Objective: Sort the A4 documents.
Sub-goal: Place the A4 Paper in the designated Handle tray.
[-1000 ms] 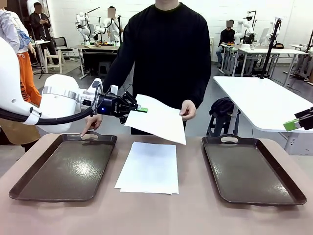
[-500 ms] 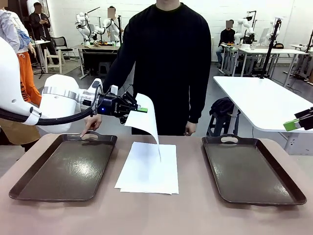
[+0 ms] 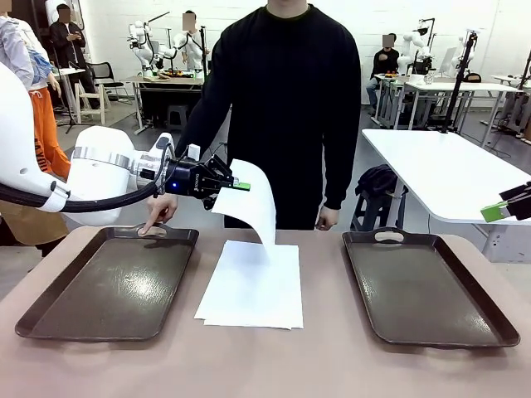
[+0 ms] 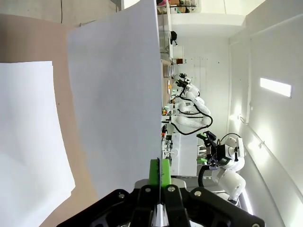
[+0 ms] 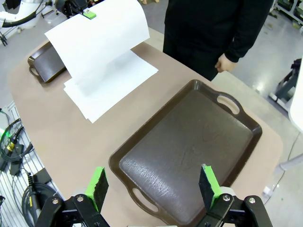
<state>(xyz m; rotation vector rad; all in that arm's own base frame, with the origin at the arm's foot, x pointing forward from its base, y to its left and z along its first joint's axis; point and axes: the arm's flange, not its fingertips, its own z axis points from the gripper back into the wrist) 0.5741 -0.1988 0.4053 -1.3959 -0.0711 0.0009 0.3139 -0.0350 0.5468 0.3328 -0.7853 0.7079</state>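
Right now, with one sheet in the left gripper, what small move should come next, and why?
Probably swing the left gripper toward the left tray: it is shut on a hanging sheet, and the person's hand rests at that tray's handle, which seems to point there.

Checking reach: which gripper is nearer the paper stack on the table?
Left. The left gripper holds a sheet just above the stack; the right gripper is out past the right tray.

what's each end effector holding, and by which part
The left end effector pinches one A4 sheet at one edge, and the rest of the sheet hangs free. The right end effector is open and holds nothing.
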